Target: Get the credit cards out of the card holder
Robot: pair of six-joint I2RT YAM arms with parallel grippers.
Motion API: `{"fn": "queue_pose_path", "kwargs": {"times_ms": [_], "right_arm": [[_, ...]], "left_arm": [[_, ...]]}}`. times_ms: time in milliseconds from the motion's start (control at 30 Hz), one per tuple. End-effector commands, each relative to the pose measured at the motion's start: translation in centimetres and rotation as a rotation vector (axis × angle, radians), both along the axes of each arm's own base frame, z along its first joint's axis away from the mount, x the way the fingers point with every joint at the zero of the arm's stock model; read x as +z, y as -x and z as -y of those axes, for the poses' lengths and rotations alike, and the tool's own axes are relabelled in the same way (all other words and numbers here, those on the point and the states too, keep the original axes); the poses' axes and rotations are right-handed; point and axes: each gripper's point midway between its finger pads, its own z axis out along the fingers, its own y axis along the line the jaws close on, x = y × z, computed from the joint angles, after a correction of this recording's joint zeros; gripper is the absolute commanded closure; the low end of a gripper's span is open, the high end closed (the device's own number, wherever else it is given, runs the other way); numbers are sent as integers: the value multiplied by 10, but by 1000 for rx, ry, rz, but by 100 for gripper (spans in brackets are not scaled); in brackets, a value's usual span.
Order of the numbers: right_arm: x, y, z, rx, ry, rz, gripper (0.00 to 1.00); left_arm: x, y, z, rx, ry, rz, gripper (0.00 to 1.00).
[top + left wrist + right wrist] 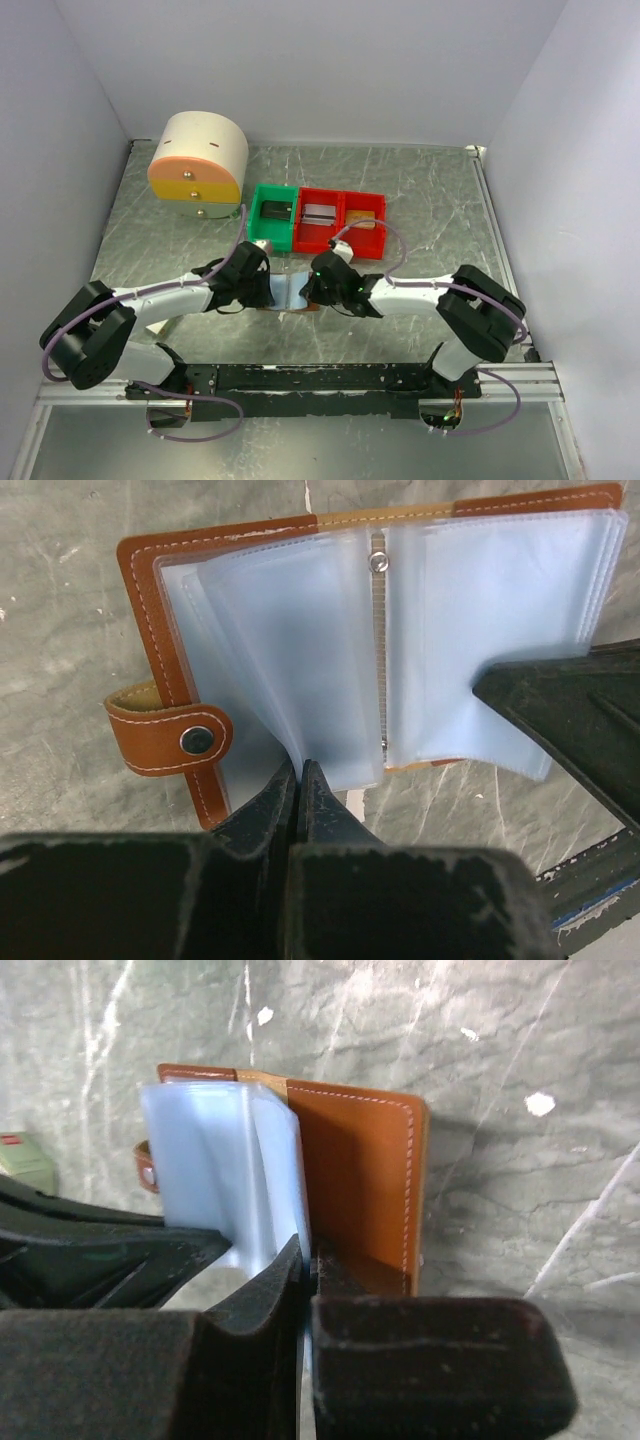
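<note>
While left fingers (265,815), right fingers (262,1295) pinch card holder (160,630), box (22,1160) label unreadable.

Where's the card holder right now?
In the top view, the card holder lies open at centre, gripped by the left gripper and right gripper, just nearer than the green bin.

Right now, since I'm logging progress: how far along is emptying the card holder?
Done: the card holder lies open, its snap tab undone. In hand: the left gripper and right gripper are each shut on its pale-blue sleeves. Left: no credit card shows outside the holder, so every pull-out remains; whether the sleeves hold cards is unclear.
</note>
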Motion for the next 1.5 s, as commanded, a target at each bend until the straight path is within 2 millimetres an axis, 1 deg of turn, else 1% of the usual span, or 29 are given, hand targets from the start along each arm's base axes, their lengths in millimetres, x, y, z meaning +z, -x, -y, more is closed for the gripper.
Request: {"fn": "queue_pose_path", "kwargs": {"times_ms": [0,100,267,367,500,533,567,600,667,700,767,833,900,933,967,1033,1100,1167,1233,1300,1367,1400,1467], "right_arm": [[-31,-3,51,-24,413,19,100],[-35,-3,63,-27,568,33,100],[-38,-2,71,-26,677,34,100],[-31,0,65,3,652,42,100],[-22,14,53,64,546,35,100],[-21,19,51,79,513,30,100],[-20,24,50,90,487,24,98],[-17,26,49,98,461,28,93],[-6,25,53,88,434,54,82],[2,22,54,82,422,74,78],[19,15,59,71,411,114,68],[36,6,64,58,396,144,57],[54,-3,74,32,392,174,49],[62,-7,81,13,398,185,45],[70,-11,87,-1,401,203,44],[87,-20,95,-21,403,257,43],[110,-28,99,-31,388,346,40],[136,-35,101,-36,362,448,38],[163,-40,102,-30,329,560,35],[191,-44,108,-41,310,685,31],[212,-45,119,-76,303,782,27],[222,-47,128,-114,313,820,22],[237,-47,146,-177,337,880,14]], "left_arm": [[1,2,-8,-8,-55,6,93],[5,1,-3,-8,-39,13,93],[12,5,7,-33,4,19,93],[17,12,14,-55,37,14,93],[25,27,20,-73,76,12,93],[27,30,20,-67,83,14,91],[28,33,19,-60,86,14,85],[31,34,17,-49,88,20,76],[35,33,11,-21,70,36,59],[38,31,6,-1,49,47,51],[46,26,-4,34,5,77,39],[58,20,-12,63,-22,112,32],[73,16,-18,83,-25,150,21],[81,14,-20,92,-24,170,15],[90,12,-22,103,-19,194,12],[108,7,-30,136,-18,246,10],[127,0,-42,183,-21,313,6],[148,-6,-53,223,-29,380,2],[171,-11,-65,261,-44,445,2],[193,-16,-77,295,-69,504,1],[208,-21,-89,335,-107,549,1],[214,-23,-98,363,-135,568,1],[227,-25,-116,423,-192,612,0]]}}
